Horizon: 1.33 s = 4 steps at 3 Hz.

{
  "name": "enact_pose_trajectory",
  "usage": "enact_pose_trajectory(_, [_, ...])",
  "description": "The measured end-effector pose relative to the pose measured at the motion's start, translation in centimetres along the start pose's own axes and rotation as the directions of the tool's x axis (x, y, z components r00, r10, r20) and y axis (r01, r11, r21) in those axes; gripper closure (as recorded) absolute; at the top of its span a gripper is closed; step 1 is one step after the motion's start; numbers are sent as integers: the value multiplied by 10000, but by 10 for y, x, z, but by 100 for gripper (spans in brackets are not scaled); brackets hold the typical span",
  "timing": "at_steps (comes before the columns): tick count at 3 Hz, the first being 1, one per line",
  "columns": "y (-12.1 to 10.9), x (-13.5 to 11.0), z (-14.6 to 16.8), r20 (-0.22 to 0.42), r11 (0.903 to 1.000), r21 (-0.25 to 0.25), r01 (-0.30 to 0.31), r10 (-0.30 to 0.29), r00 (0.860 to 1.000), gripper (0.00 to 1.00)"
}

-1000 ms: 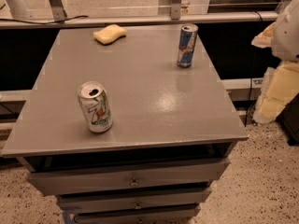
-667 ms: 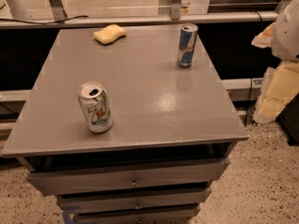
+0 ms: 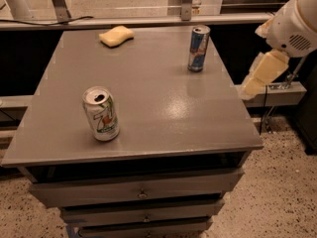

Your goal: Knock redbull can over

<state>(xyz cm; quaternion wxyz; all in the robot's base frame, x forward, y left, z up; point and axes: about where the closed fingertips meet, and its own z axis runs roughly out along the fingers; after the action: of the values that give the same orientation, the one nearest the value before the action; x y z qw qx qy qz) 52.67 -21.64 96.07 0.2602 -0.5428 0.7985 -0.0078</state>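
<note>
The redbull can (image 3: 198,48) stands upright near the far right corner of the grey tabletop (image 3: 148,103). It is slim, blue and silver, with a silver top. My arm (image 3: 282,38) shows at the right edge of the view, white and cream, off the table and to the right of the can. The gripper itself is in view, open, just off the table's right side. Nothing touches the can.
A wider white 7UP can (image 3: 101,114) stands upright at the front left of the table. A yellow sponge (image 3: 116,35) lies at the far edge. Drawers (image 3: 141,192) sit below the top. A rail (image 3: 148,21) runs behind the table.
</note>
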Motion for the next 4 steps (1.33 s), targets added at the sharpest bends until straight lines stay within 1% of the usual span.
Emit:
enact_pose_trajectory(1, [-47,-14,41,1116,9950,256,-966,932,9894,0])
enact_pose_trajectory(2, [-69,-34,75,2427,9811,-162,-1931,1912,9511,0])
enact_pose_trajectory(3, [-74,-70,100,3888,9624,-886,-2566,2706,8807,0])
enact_pose_trajectory(4, [-82,-99,117,4994,9457,-1303,-2979,3221,8043,0])
